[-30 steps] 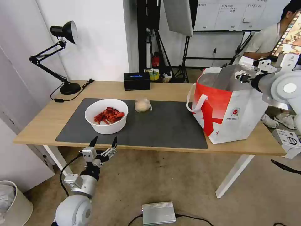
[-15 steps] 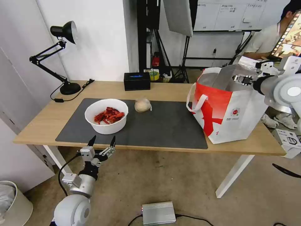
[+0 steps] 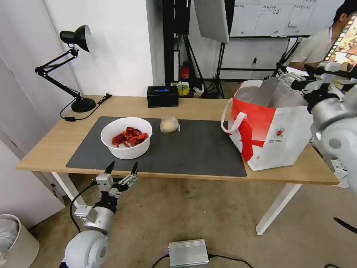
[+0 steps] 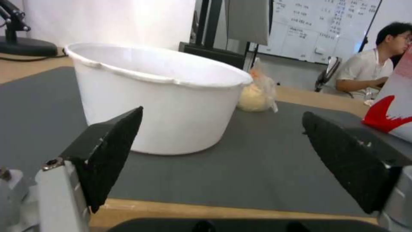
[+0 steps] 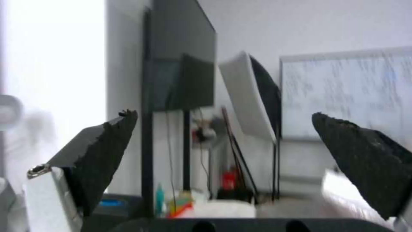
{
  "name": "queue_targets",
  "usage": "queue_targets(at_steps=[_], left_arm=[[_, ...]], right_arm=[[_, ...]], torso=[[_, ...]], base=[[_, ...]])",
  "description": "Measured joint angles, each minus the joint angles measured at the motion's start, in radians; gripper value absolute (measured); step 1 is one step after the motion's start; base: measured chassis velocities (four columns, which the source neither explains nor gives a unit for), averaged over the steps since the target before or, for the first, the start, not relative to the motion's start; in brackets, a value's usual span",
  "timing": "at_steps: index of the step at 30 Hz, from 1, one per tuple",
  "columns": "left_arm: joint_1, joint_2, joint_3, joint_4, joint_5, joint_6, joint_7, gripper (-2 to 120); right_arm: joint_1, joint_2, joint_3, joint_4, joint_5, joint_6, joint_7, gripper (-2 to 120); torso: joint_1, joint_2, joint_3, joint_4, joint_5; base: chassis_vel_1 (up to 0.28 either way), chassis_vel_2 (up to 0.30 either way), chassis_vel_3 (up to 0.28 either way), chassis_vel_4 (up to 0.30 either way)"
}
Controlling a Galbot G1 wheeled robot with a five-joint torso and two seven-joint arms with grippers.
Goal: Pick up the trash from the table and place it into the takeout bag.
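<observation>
The left gripper (image 3: 122, 167) holds its 2 black wedge-shaped fingers (image 4: 112, 151) spread wide with nothing between them, just off the near edge of the light wooden table (image 3: 52, 143) and pointed at the round white plastic bowl (image 3: 126, 137). The bowl has a smooth wall and a rolled rim, holds red shell pieces (image 3: 129, 136), and stands on the left part of the flat dark grey mat (image 3: 200, 149), near the mat's near edge. A beige lump in clear crinkled plastic wrap (image 3: 169, 124) lies on the mat just right of and beyond the bowl, apart from it. Bare mat stretches from there to the large white takeout bag with a red graphic (image 3: 269, 128), which stands upright at the table's right end, mouth open on silver foil lining. The right gripper (image 5: 223, 167) is raised at the bag's far right, above its rim, its 2 rough-edged black fingers also spread wide and holding nothing.
</observation>
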Motion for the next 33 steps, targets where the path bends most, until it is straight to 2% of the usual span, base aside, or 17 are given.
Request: queue_targets(at_steps=[1, 3, 5, 9, 15, 18, 20, 21, 23, 24, 26, 27, 30, 31, 33], left_arm=[[0.003, -0.001, 0.000, 0.000, 0.000, -0.001, 0.000, 100], [0.004, -0.001, 0.000, 0.000, 0.000, -0.002, 0.000, 100], [0.007, -0.004, -0.004, -0.001, 0.001, -0.005, 0.000, 100], [0.008, -0.006, -0.007, -0.007, 0.001, -0.006, 0.000, 100], [0.010, -0.009, -0.009, -0.017, 0.002, -0.006, 0.000, 100], [0.010, -0.011, -0.008, -0.020, 0.002, -0.006, 0.000, 100], [0.014, -0.011, -0.008, -0.026, 0.003, -0.006, 0.000, 100], [0.014, -0.011, -0.008, -0.026, 0.003, -0.006, 0.000, 100], [0.020, -0.010, -0.013, -0.029, 0.004, -0.006, 0.000, 100], [0.020, -0.010, -0.013, -0.029, 0.004, -0.006, 0.000, 100], [0.023, -0.009, -0.018, -0.030, 0.006, -0.007, -0.001, 100], [0.023, -0.009, -0.018, -0.030, 0.006, -0.007, -0.001, 100], [0.026, -0.008, -0.023, -0.032, 0.010, -0.012, -0.001, 100], [0.026, -0.008, -0.023, -0.032, 0.010, -0.012, -0.001, 100], [0.027, -0.008, -0.027, -0.031, 0.012, -0.015, -0.002, 100]], right_arm=[[-0.037, -0.004, 0.023, 0.021, -0.036, 0.044, -0.032, 100], [-0.062, -0.005, 0.039, 0.037, -0.063, 0.072, -0.049, 100], [-0.151, 0.003, 0.092, 0.084, -0.174, 0.155, -0.084, 100], [-0.230, 0.021, 0.128, 0.122, -0.254, 0.191, -0.092, 100], [-0.388, 0.107, 0.187, 0.187, -0.420, 0.238, -0.101, 100], [-0.426, 0.132, 0.200, 0.193, -0.451, 0.248, -0.105, 100], [-0.483, 0.185, 0.222, 0.198, -0.505, 0.269, -0.108, 100], [-0.483, 0.185, 0.222, 0.198, -0.505, 0.269, -0.108, 100], [-0.532, 0.259, 0.237, 0.197, -0.575, 0.298, -0.111, 100], [-0.532, 0.259, 0.237, 0.197, -0.575, 0.298, -0.111, 100], [-0.572, 0.348, 0.240, 0.195, -0.645, 0.327, -0.112, 100], [-0.572, 0.348, 0.240, 0.195, -0.645, 0.327, -0.112, 100], [-0.619, 0.465, 0.239, 0.181, -0.730, 0.369, -0.111, 100], [-0.619, 0.465, 0.239, 0.181, -0.730, 0.369, -0.111, 100], [-0.641, 0.525, 0.234, 0.168, -0.770, 0.395, -0.111, 100]], torso=[[0.000, 0.000, 0.000, 0.0000, 0.0000], [0.000, 0.000, 0.000, 0.0000, -0.0001], [0.000, 0.000, 0.000, 0.0004, -0.0002], [0.000, 0.000, 0.000, 0.0000, 0.0000], [0.000, 0.000, 0.000, 0.0003, -0.0002], [0.000, 0.000, 0.000, 0.0001, -0.0001], [0.000, 0.000, 0.000, 0.0001, -0.0001], [0.000, 0.000, 0.000, 0.0001, -0.0001], [0.000, 0.000, 0.000, 0.0002, -0.0001], [0.000, 0.000, 0.000, 0.0002, -0.0001], [0.000, 0.000, 0.000, 0.0001, 0.0000], [0.000, 0.000, 0.000, 0.0001, 0.0000], [0.000, 0.000, 0.000, 0.0002, -0.0002], [0.000, 0.000, 0.000, 0.0002, -0.0002], [0.000, 0.000, 0.000, 0.0002, -0.0004]], base=[[0.000, 0.000, 0.000, 0.000], [0.000, 0.000, 0.000, 0.000], [0.000, 0.000, 0.000, 0.000], [0.000, 0.000, 0.000, 0.000], [0.000, 0.000, 0.000, 0.000], [0.000, 0.000, 0.000, 0.000], [0.000, 0.000, 0.000, 0.000], [0.000, 0.000, 0.000, 0.000], [0.000, 0.000, 0.000, 0.000], [0.000, 0.000, 0.000, 0.000], [0.000, 0.000, 0.000, 0.000], [0.000, 0.000, 0.000, 0.000], [0.000, 0.000, 0.000, 0.000], [0.000, 0.000, 0.000, 0.000], [0.000, 0.000, 0.000, 0.000]])
